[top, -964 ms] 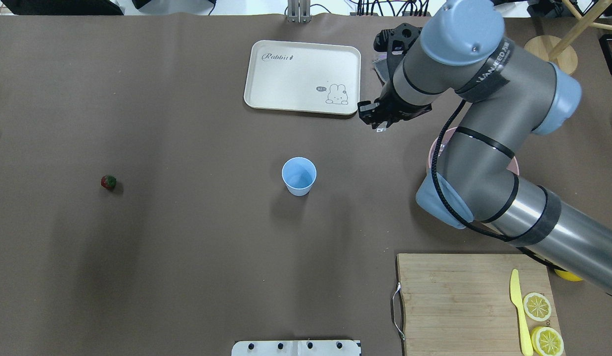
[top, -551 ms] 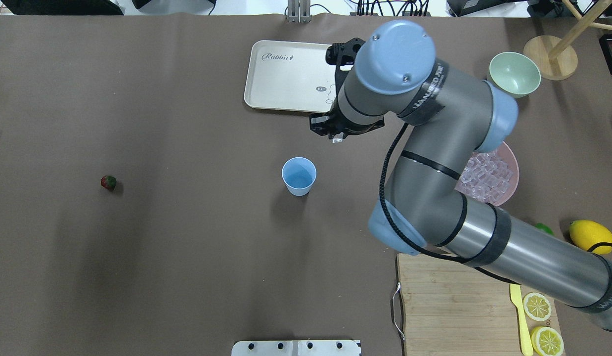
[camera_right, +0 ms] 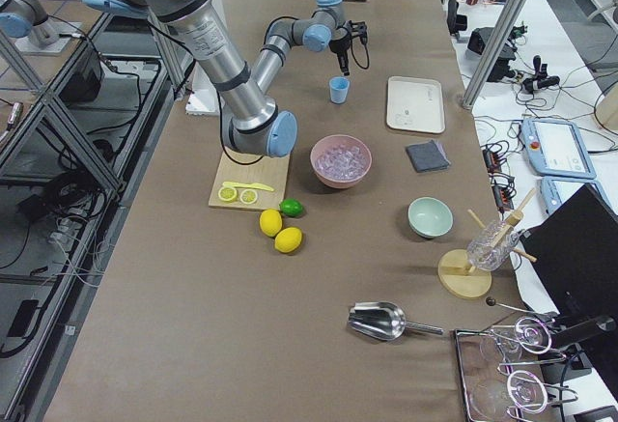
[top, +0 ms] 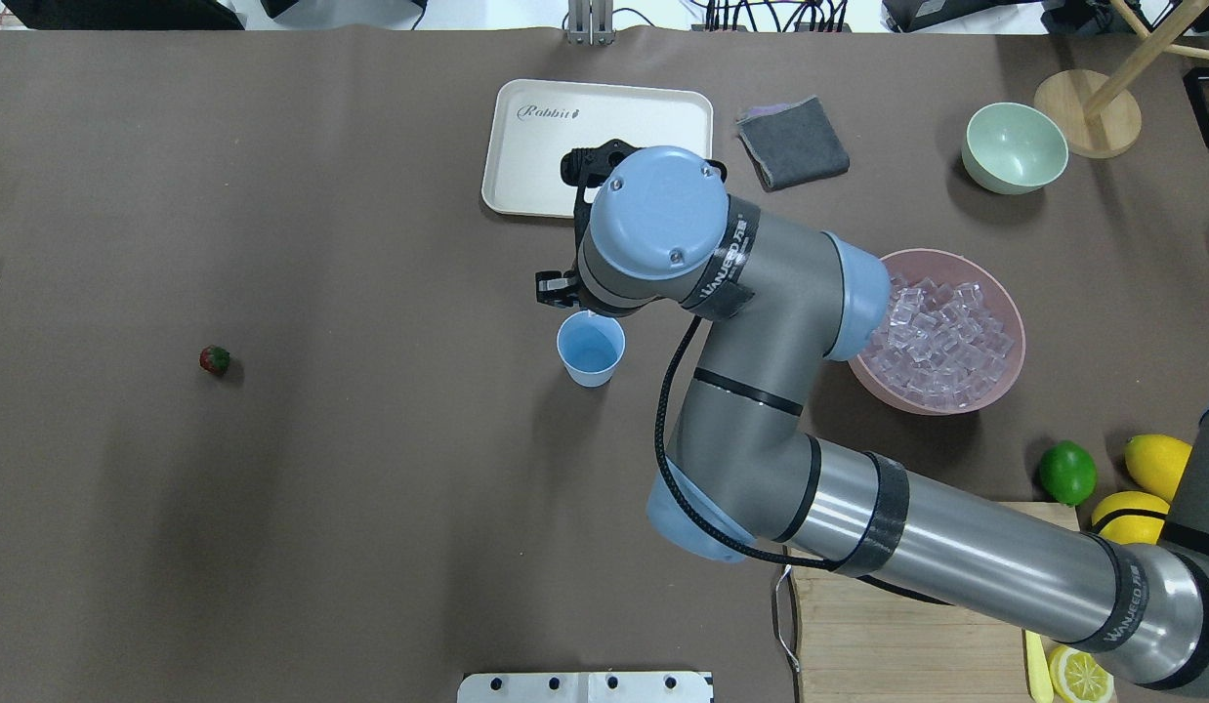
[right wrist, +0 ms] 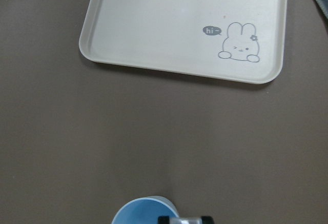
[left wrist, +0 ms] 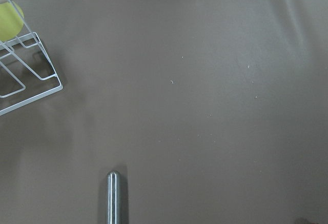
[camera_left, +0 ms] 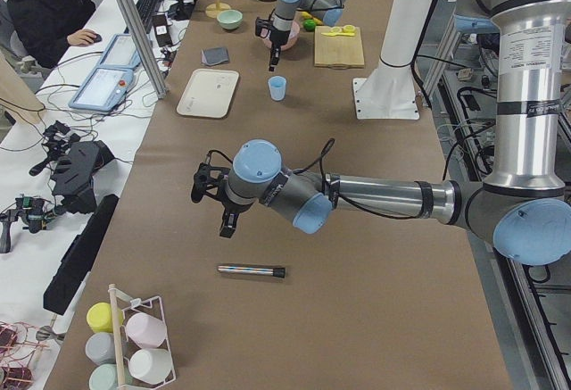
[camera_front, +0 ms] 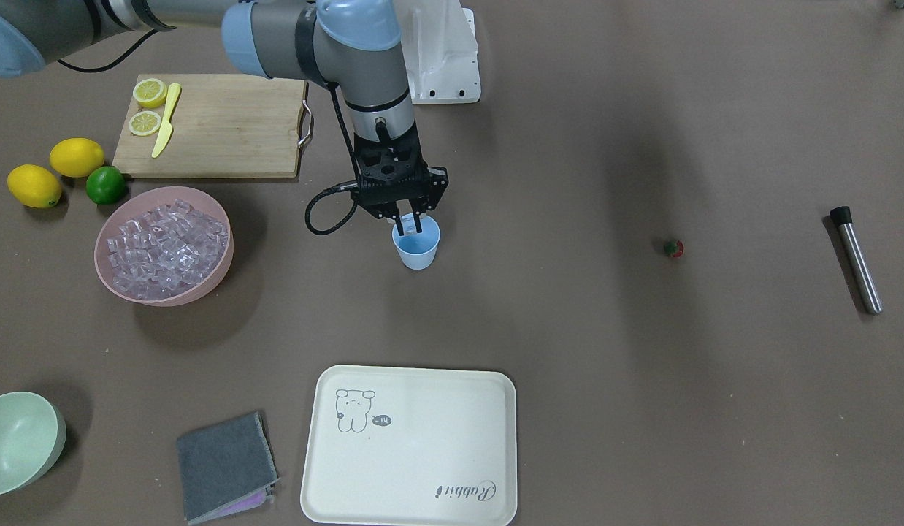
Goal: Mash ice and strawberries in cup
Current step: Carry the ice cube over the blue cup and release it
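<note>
One ice cube (right wrist: 188, 219), pinched in the barely parted right pincer (camera_front: 409, 226) above the cup (camera_front: 417, 256) rim, could bounce onto the desk (camera_front: 569, 329) if released off-centre

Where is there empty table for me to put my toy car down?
The biggest bare patch lies between the cup and the strawberry, and on toward the metal rod. The tray is bare too. Skip the cup, where the right pincer holds an ice cube, and the crowded end with the pink bowl, lime, lemons and cutting board.
</note>
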{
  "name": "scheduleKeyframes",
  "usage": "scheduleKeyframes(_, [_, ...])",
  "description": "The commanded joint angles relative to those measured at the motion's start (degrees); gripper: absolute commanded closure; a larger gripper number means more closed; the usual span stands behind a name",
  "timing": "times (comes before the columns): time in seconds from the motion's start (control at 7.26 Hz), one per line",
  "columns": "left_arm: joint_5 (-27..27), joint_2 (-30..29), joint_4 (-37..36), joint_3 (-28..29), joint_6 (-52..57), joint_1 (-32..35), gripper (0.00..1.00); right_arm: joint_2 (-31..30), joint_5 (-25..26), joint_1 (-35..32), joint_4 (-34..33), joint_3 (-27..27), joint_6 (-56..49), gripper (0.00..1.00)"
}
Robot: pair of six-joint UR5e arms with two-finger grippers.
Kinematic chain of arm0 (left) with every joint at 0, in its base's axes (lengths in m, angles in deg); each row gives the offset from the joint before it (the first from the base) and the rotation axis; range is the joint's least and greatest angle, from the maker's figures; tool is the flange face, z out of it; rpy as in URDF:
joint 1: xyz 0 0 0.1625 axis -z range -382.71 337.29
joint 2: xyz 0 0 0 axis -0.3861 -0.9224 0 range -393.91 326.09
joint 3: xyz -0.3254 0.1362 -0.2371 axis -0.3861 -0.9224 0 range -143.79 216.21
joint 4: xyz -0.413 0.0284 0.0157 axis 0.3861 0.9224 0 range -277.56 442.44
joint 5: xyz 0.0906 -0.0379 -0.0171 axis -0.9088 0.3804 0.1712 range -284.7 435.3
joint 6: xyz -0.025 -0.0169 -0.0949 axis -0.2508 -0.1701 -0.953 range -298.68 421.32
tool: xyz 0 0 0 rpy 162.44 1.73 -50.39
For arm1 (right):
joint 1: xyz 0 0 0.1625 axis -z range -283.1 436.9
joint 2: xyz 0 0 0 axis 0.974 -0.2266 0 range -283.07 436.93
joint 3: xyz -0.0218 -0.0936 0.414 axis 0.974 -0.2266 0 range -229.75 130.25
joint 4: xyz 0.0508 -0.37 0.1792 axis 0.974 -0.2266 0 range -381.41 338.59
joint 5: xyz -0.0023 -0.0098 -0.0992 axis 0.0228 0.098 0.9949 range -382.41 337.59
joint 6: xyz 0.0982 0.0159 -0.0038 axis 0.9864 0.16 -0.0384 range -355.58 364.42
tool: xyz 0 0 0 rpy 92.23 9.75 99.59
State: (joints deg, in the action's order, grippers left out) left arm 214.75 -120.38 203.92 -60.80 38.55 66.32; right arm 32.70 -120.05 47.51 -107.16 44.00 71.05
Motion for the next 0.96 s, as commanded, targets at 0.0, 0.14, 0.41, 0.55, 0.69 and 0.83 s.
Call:
scheduleKeyframes(0.0, [0.0, 0.3, 0.1, 0.0, 0.1, 0.1, 0.01, 0.1, 1.4, 1.6, 3.6, -2.0, 1.1, 0.74])
scheduleKeyframes(0.14, [0.0, 0.3, 0.1, 0.1, 0.1, 0.1, 0.01, -0.5, 1.4, 1.9, 3.7, -2.0, 1.0, 0.73])
scheduleKeyframes(0.41, [0.0, 0.3, 0.1, 0.3, 0.2, 0.1, 0.01, -1.7, 1.4, 2.1, 3.7, -1.6, 1.0, 0.72])
scheduleKeyframes(0.55, [0.0, 0.4, 0.1, 0.2, 0.2, 0.1, 0.01, -1.6, 1.4, 2.1, 3.8, -1.3, 1.3, 0.67])
scheduleKeyframes(0.69, [0.0, 0.4, 0.1, 0.2, 0.1, 0.1, 0.01, -1.7, 1.4, 2.1, 3.8, -0.4, 1.9, 0.11])
scheduleKeyframes(0.83, [0.0, 0.4, 0.1, 0.2, 0.1, 0.1, 0.01, -2.5, 1.4, 1.8, 3.8, 0.6, 2.0, 0.01])
